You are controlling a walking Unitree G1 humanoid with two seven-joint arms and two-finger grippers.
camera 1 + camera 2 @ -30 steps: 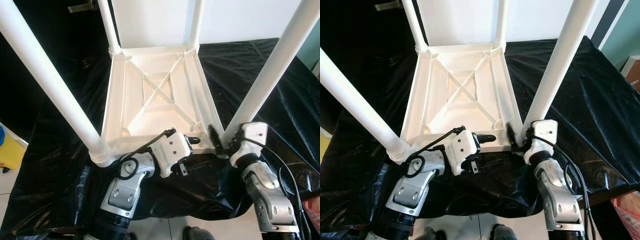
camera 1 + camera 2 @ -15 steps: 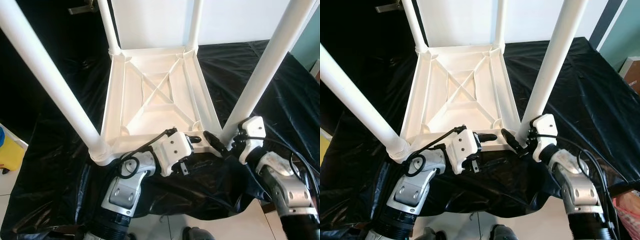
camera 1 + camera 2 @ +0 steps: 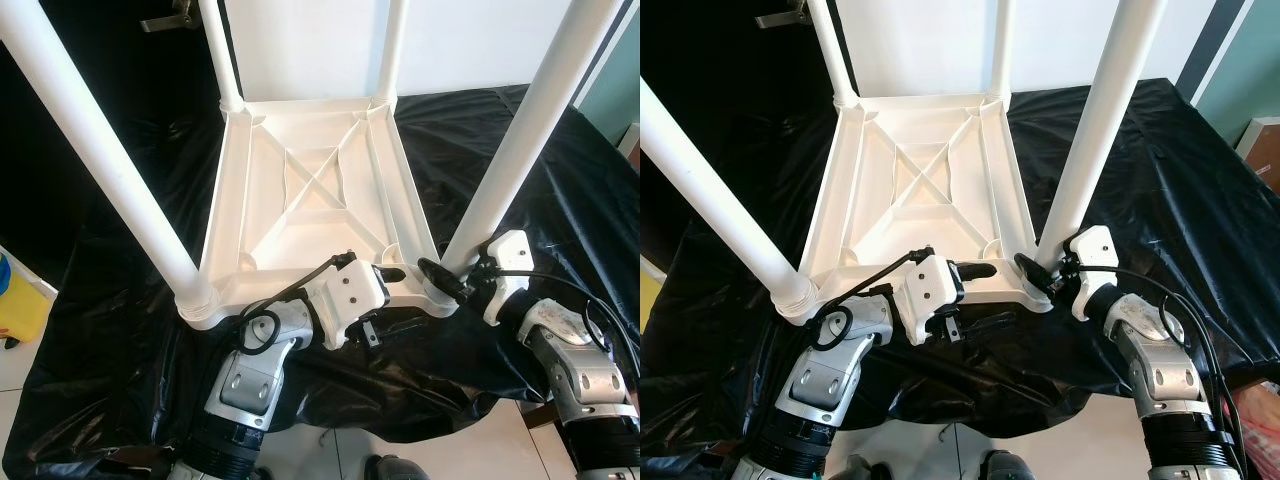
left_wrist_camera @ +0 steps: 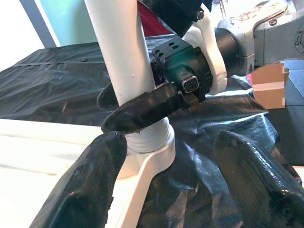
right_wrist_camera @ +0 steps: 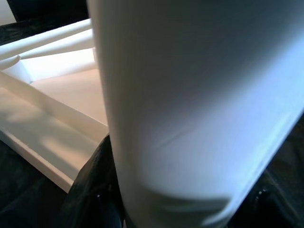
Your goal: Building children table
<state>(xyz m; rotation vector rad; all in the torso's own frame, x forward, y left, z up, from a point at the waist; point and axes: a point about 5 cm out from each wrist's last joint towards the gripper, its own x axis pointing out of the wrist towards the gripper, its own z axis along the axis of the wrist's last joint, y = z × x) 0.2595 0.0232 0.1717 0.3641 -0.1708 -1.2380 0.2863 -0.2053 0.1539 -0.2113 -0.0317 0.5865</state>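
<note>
On black sheet [image 3: 120,300], upturned white tabletop [image 3: 310,190] has four legs up. Right gripper [image 3: 1032,277] clasps near-right leg [image 3: 510,150] at socket; left gripper [image 3: 385,275], fingers apart, brackets near rim. Step: seating leg. Next: twist firmly, keeping tabletop steady.

The upturned table [image 3: 305,195] is smooth white plastic, its legs [image 3: 105,165] slightly glossy — the ribbed underside duller. Beneath it lies a black sheet [image 3: 120,330], crinkled and shiny like thin plastic film. The arms [image 3: 250,375] are brushed silver metal; the right pincer [image 4: 142,107] fingers look matt black, rubbery.
</note>
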